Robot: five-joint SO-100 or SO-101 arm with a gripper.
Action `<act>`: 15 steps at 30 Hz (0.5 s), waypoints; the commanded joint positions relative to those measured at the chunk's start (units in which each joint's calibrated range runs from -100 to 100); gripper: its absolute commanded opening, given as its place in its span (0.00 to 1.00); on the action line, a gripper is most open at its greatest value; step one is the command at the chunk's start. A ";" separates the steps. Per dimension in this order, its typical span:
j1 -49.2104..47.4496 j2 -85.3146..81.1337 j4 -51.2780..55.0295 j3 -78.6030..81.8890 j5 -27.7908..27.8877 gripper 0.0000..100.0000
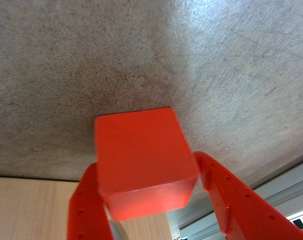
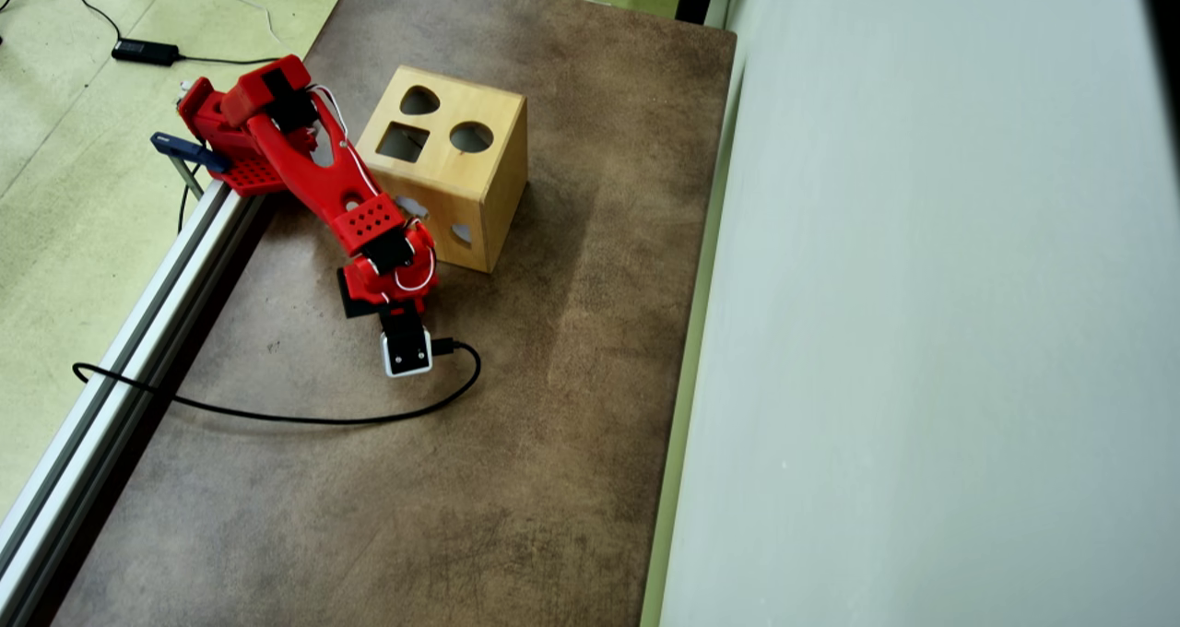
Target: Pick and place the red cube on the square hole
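Note:
In the wrist view the red cube (image 1: 141, 155) sits between my two red fingers. The left finger (image 1: 86, 200) presses its left side and the right finger (image 1: 216, 180) meets its right edge. My gripper (image 1: 145, 162) is shut on the cube and holds it over the brown tabletop (image 1: 141, 50). In the overhead view the wooden box (image 2: 479, 194) stands at the table's far left part, with the square hole (image 2: 403, 141) in its top face beside a round hole and a teardrop hole. My arm's wrist (image 2: 387, 267) is just left of the box's near corner and hides the cube and fingers.
A pale wooden surface (image 1: 31, 210) fills the wrist view's lower left. An aluminium rail (image 2: 138, 332) runs along the table's left edge. A black cable (image 2: 304, 417) loops over the table from the wrist camera (image 2: 407, 354). A pale wall (image 2: 922, 332) borders the right.

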 commanded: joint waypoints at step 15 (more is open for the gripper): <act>0.21 -0.98 -0.25 -1.29 -0.29 0.06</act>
